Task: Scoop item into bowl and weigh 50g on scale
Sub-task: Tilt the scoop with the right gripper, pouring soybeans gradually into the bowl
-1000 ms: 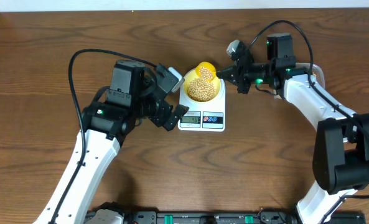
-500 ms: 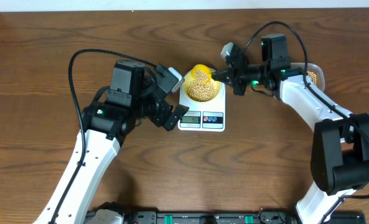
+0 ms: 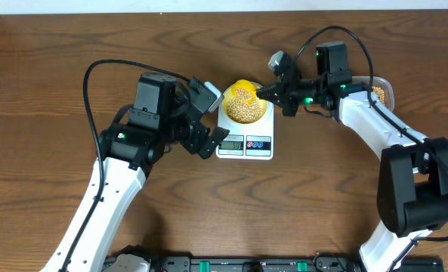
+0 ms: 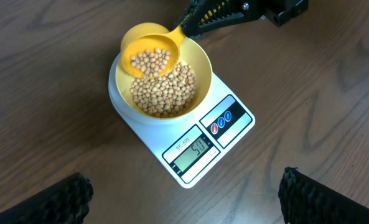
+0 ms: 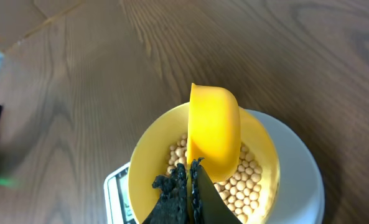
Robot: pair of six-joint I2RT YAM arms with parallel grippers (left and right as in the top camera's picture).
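The pale-yellow bowl (image 3: pixel 225 102) stands on the white scale (image 3: pixel 269 151) and holds a heap of tan beans (image 3: pixel 245 110). My right gripper (image 3: pixel 265 91) is shut on the handle of a bright yellow scoop (image 3: pixel 243 85), which hangs over the bowl's far side. In the left wrist view the scoop (image 4: pixel 150 53) still carries some beans above the bowl (image 4: pixel 203 62), and the scale (image 4: pixel 234 134) has its display lit. In the right wrist view the scoop (image 5: pixel 215 127) is tilted over the beans (image 5: pixel 240 183). My left gripper (image 3: pixel 212 121) stands open left of the scale, holding nothing.
A clear container (image 3: pixel 381 92) with more beans sits behind my right arm at the back right. Both arms flank the scale on the brown wooden table (image 3: pixel 322 196). Black cables loop above each arm.
My right gripper has shifted left with the scoop, bringing it further over the bowl, then held still. The left arm has not moved.
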